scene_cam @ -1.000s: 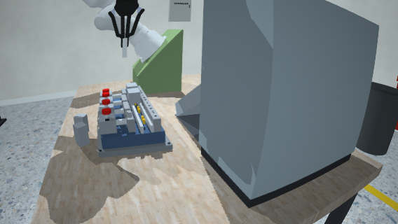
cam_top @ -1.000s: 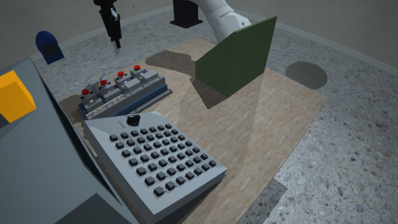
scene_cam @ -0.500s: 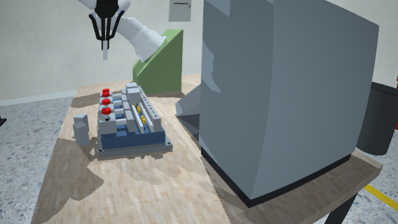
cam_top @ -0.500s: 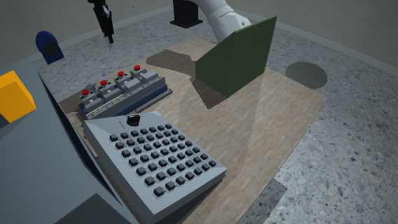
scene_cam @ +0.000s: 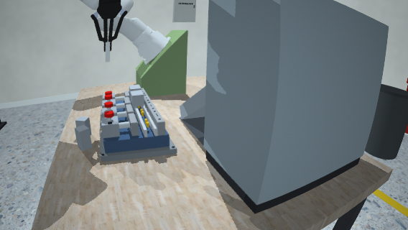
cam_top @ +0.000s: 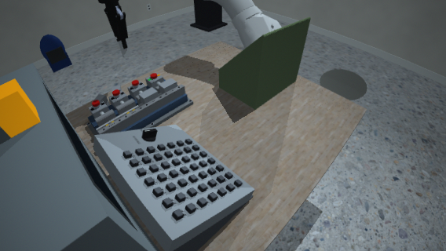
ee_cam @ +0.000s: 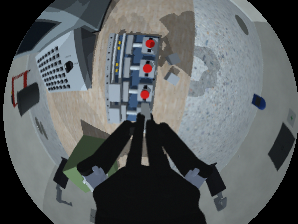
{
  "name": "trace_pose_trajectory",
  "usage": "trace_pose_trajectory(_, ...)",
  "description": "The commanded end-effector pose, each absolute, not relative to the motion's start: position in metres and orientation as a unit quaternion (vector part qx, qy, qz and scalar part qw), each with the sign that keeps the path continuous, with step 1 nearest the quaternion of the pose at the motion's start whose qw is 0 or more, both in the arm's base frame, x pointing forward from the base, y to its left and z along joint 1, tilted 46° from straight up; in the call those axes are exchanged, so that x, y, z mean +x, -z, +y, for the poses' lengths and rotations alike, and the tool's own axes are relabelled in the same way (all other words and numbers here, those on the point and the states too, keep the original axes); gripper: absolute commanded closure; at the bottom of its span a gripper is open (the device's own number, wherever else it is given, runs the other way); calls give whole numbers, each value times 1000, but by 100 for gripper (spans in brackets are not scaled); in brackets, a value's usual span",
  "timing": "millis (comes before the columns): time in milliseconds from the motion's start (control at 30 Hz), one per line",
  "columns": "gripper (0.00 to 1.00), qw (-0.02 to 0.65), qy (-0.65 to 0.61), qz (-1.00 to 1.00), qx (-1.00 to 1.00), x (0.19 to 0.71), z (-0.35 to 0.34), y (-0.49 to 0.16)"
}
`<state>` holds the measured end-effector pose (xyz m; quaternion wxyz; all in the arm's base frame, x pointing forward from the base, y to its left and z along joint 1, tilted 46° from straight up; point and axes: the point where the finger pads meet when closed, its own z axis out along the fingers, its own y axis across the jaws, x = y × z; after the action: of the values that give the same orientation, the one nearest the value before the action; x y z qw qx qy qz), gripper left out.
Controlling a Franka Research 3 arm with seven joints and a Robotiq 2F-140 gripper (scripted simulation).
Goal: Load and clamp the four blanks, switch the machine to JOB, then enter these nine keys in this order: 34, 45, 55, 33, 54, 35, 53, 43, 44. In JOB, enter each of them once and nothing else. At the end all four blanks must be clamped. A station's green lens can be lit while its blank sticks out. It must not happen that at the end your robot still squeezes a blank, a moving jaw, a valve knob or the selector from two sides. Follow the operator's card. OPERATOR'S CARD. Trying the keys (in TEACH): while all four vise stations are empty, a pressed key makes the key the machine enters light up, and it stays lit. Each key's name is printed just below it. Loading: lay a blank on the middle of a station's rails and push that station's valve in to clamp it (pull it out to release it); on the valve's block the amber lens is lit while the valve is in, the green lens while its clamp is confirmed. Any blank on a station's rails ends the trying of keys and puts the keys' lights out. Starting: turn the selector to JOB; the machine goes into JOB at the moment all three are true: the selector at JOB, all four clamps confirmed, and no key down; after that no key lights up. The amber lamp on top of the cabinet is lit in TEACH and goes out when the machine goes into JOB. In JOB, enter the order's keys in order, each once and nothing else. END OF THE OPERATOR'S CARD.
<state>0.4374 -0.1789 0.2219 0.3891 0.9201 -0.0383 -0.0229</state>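
Wooden bench (cam_top: 314, 114) (scene_cam: 144, 194) (ee_cam: 177, 107) carries everything the job needs. On it rises the grey cabinet (cam_top: 39, 161) (scene_cam: 244, 90) (ee_cam: 90, 12), with the orange lamp (cam_top: 17, 110) on top. The white arm (cam_top: 251, 23) (scene_cam: 151, 41) reaches out from the green wedge-shaped mount (cam_top: 267, 67) (scene_cam: 169, 68) (ee_cam: 92, 155) at one end of the bench. The sloping key panel (cam_top: 114, 145) (ee_cam: 81, 77) juts from the cabinet, its dark keys showing no light in the top view. Near it sits the four-station vise bank (cam_top: 157, 112) (scene_cam: 136, 144) (ee_cam: 108, 75), on a blue body. The black gripper (cam_top: 124, 44) (scene_cam: 108, 47) (ee_cam: 144, 108) hangs above and apart from the bank, its fingers drawn together; a slim pale tip (scene_cam: 107, 55) projects below them, and how it is attached I cannot tell. One blank (cam_top: 169, 85) (scene_cam: 134, 87) (ee_cam: 114, 115) lies on the station nearest the mount, another blank (cam_top: 148, 95) (scene_cam: 136, 98) (ee_cam: 114, 93) on the station next to it. Two loose blanks (scene_cam: 83, 134) (ee_cam: 172, 78) are on the bench by the valve side. The other two stations hold none. The black selector (cam_top: 149, 134) (ee_cam: 69, 66) sits above the keys; its setting is unreadable. Smallest, at the station nearest the mount, a green lens (cam_top: 149, 79) and an amber lens (cam_top: 159, 74) glow by the red valve knob (cam_top: 153, 75).

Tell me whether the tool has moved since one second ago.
Yes: in the exterior view, the tool has shifted left, away from the green stand.
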Motion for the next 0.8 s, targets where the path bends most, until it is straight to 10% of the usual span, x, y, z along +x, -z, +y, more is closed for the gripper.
trace_pose_trajectory(0,100,391,25,-32,920,437,-180,-222)
trace_pose_trajectory(767,100,391,26,-32,920,436,-186,-216)
